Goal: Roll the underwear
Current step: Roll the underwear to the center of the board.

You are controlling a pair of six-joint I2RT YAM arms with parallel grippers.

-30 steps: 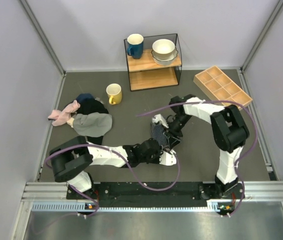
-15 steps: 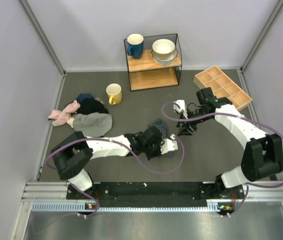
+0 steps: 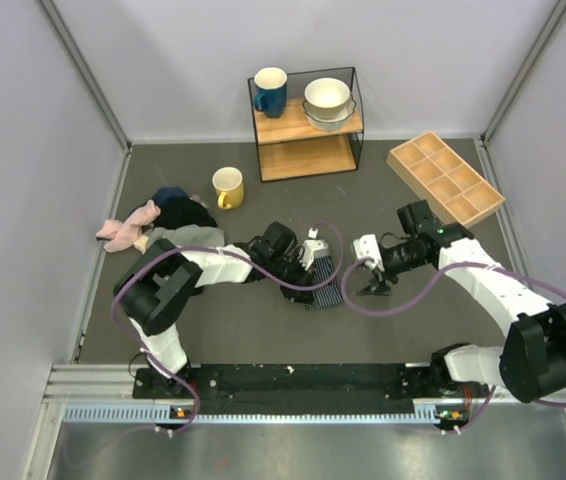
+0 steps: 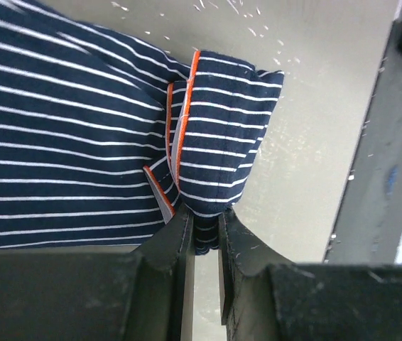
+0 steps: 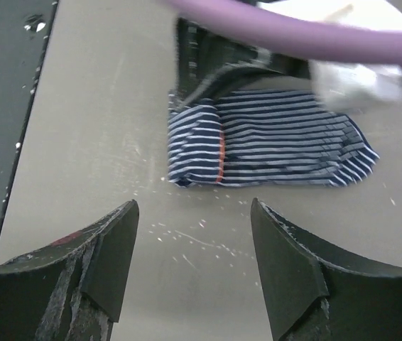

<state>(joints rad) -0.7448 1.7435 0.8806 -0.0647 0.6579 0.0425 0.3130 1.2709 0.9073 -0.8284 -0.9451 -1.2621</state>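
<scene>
One underwear (image 4: 66, 142) hem, probably leg, pinched in left hand (image 4: 204, 226).

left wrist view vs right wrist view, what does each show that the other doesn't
Only the left wrist: the left gripper pinched shut on a folded corner of the underwear, up close. Only the right wrist: the right gripper open over bare table, not touching the underwear, plus a purple cable across the top. Both: the navy striped underwear with its orange edge.
</scene>
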